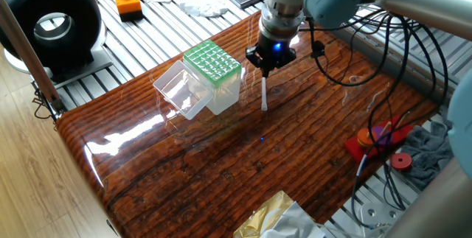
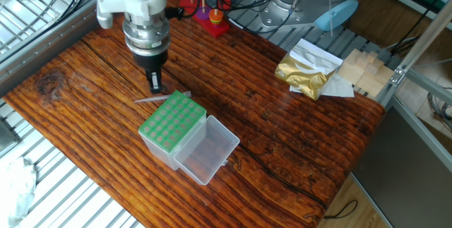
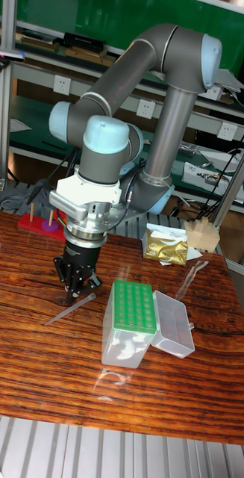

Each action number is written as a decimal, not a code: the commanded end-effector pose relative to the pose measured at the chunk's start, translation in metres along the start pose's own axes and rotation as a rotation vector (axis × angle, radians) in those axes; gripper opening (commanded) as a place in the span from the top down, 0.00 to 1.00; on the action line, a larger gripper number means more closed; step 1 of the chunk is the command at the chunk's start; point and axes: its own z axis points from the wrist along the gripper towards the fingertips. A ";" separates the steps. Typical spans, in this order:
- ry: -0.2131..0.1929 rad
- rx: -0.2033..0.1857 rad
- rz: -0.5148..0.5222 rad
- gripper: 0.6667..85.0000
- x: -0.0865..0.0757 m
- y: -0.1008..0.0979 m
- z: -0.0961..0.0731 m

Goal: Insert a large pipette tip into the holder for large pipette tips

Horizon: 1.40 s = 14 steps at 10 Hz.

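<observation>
In one fixed view we see the gripper (image 1: 268, 66) pointing down over the wooden table (image 1: 221, 157), just above the upper end of the large pipette tip (image 1: 264, 94), which lies flat on the wood just beside the holder for large pipette tips (image 1: 214, 76). The holder's green grid faces up and its clear lid (image 1: 177, 91) hangs open on the side away from the tip. From here we cannot tell whether the fingers are apart or together.

In the other fixed view the gripper (image 2: 155, 85) sits near the thick end of the large pipette tip (image 2: 152, 99), which touches the table (image 2: 282, 136) beside the holder. The fingers look close together, holding nothing.

In the tall fixed view the gripper (image 3: 71, 290) stands upright over the table (image 3: 32, 351), its dark fingers (image 3: 63, 275) closed, and the large pipette tip (image 3: 69, 308) lies below them, ungripped, with the holder (image 3: 130, 321) near to its right
</observation>
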 end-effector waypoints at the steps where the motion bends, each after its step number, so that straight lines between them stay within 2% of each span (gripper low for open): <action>1: 0.008 -0.023 0.019 1.00 0.010 0.009 -0.002; 3: 0.005 -0.034 0.020 1.00 0.018 0.017 0.000; 5: -0.010 -0.028 0.018 1.00 0.019 0.014 0.004; 8: -0.013 -0.063 0.022 1.00 0.020 0.010 0.006; 14: -0.004 -0.042 0.021 1.00 0.018 0.001 0.009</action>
